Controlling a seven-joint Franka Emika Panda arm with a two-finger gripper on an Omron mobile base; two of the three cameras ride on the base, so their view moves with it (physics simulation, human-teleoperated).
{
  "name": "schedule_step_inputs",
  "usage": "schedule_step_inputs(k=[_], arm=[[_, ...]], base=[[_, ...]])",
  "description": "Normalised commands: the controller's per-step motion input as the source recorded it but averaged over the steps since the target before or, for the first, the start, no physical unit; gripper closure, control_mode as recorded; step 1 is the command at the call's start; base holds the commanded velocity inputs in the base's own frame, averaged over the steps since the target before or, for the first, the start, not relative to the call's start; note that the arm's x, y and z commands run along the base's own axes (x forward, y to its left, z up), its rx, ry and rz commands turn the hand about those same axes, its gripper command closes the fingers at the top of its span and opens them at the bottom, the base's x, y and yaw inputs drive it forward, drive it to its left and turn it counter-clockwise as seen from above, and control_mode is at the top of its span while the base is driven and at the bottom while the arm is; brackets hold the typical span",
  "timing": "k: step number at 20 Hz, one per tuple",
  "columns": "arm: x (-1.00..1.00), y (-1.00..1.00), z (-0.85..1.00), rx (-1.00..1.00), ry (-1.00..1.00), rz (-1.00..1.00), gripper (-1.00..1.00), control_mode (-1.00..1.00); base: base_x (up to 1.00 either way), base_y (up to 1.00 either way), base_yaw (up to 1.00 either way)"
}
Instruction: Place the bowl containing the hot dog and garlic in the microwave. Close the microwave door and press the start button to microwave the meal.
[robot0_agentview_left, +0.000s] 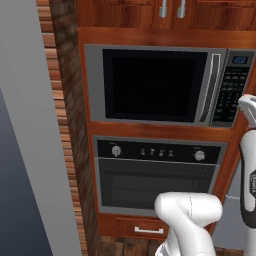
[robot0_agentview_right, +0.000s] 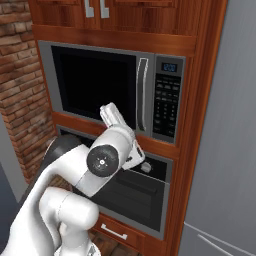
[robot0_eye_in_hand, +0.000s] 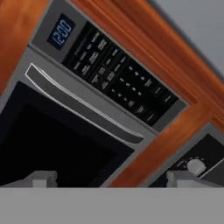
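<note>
You are facing the microwave with its door shut and the gripper spread open and empty before it, so you should be aiming squarely at the keypad, pressing the start button gently.

The microwave is set above the oven (door shut); the keypad panel is placed right of the handle, cabinets overhead.

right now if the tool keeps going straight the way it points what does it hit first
Most likely the microwave door, near its bar handle and lower corner, with the keypad panel just beside; depth is unclear.
</note>
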Motion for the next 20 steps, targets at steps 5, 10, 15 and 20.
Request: schedule_step_inputs(k=[5,10,15,20], arm=[[0.00,-0.18,-0.18,0.56,0.13,0.01,-1.00,-1.00],[0.00,0.05,-0.07,0.13,0.04,0.01,-1.00,-1.00],[0.05,0.10,-0.08,0.01,0.00,0.00,1.00,-1.00],[0.27,0.00,-0.06,0.03,0.00,0.00,1.00,-1.00]], base=[[0.00,0.00,0.00],[0.00,0.00,0.00],[0.00,0.00,0.00],[0.00,0.00,0.00]])
